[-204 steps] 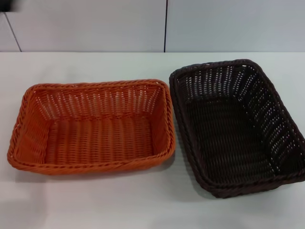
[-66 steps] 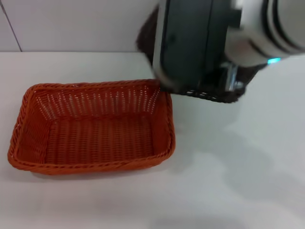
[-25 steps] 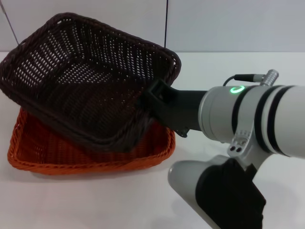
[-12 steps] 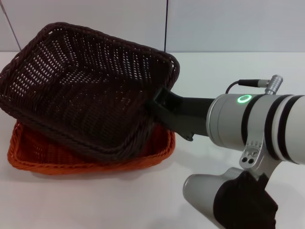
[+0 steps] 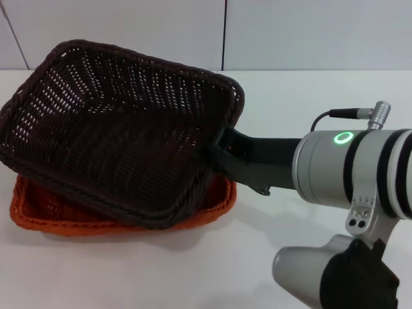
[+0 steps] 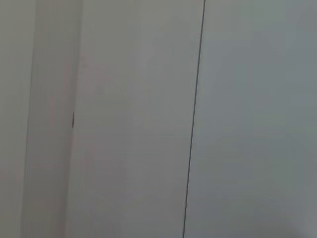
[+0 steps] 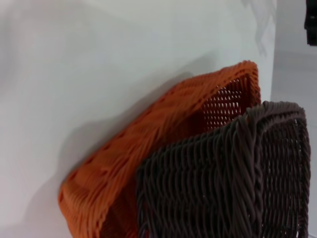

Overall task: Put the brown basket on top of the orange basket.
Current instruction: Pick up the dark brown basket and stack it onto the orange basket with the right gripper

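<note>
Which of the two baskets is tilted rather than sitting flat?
The brown basket. The right gripper holds it by its rim, slanted over the orange basket, which lies flat on the table beneath it.

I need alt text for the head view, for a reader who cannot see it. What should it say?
The right gripper holds the brown basket by its right rim, tilted above the orange basket, which sits on the white table. The brown basket's near edge rests low over the orange one; its far side is raised.

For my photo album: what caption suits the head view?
Right gripper holds the brown basket tilted over the orange basket on a white table.
</note>
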Controlling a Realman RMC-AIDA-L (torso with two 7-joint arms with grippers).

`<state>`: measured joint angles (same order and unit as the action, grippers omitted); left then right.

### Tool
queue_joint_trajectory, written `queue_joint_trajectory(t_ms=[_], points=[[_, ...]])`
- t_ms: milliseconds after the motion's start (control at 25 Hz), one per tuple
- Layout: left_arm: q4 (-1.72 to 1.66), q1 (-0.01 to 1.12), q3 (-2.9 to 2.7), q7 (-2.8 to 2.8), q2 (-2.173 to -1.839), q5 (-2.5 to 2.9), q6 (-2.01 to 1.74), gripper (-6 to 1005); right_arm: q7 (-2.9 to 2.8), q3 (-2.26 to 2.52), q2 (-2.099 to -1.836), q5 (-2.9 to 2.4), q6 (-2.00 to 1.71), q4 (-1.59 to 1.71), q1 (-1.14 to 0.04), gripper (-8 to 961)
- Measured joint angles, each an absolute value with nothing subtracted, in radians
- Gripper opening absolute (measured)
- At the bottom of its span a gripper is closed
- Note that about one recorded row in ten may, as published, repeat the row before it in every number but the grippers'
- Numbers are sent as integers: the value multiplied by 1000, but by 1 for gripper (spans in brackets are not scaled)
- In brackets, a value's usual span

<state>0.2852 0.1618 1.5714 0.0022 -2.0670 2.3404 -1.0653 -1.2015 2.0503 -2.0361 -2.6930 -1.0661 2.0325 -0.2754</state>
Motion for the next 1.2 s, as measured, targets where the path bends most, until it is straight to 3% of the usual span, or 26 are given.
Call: queue_joint_trajectory(t_ms=[760, 960, 1200], points=[[285, 186, 1577, 3, -2062, 2341, -1013, 772, -1080, 1983, -2019, -2588, -1092, 2058, -205, 187], [285, 192, 1580, 3, -2062, 2341, -1002, 772, -975, 1940, -2050, -2548, -1083, 2064, -140, 186], [285, 191, 1581, 3, -2065, 2341, -996, 772, -955, 1928, -2058, -2543, -1079, 2065, -125, 186]])
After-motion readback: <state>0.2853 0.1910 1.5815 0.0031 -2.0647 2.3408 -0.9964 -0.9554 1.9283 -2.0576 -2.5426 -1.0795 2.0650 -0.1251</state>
